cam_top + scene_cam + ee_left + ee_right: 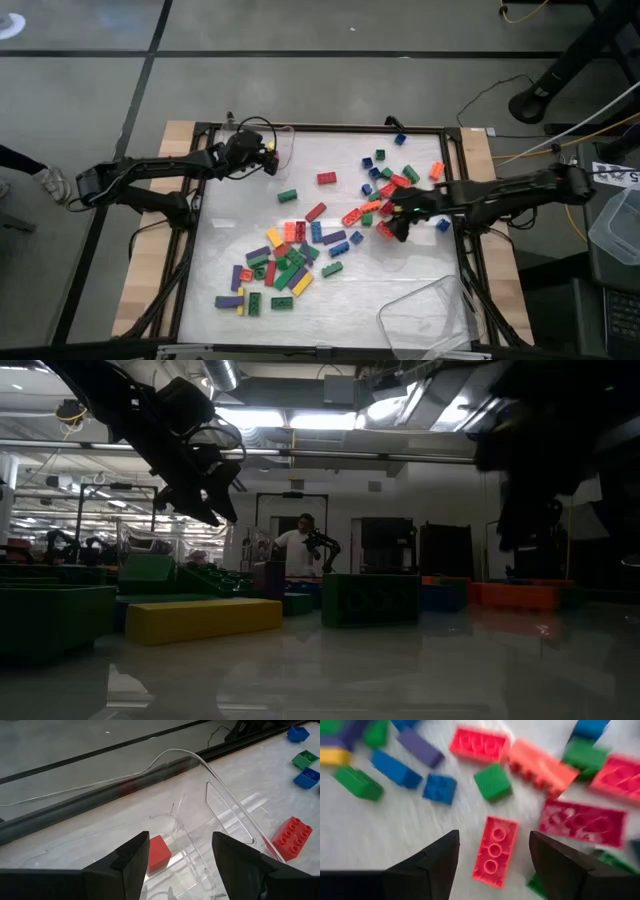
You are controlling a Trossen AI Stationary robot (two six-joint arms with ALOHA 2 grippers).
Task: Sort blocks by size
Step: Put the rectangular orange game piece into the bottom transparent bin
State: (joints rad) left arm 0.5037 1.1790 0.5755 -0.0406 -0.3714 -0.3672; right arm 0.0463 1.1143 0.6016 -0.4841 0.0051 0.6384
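Many coloured blocks lie on the white table, one heap near the middle (285, 262) and one cluster at the right (392, 185). My left gripper (270, 160) hangs open over a clear tray (225, 805) at the far left. A small red cube (159, 852) lies on that tray's floor, showing between the fingers. My right gripper (494, 855) is open above the right cluster. A long red block (495, 851) lies flat on the table, seen between its fingers and apart from them.
A second clear tray (425, 315) stands at the near right corner. A long red brick (292, 836) lies on the table just outside the far-left tray. A black frame (300, 129) rims the table. Bare table surface shows at the near left (215, 330).
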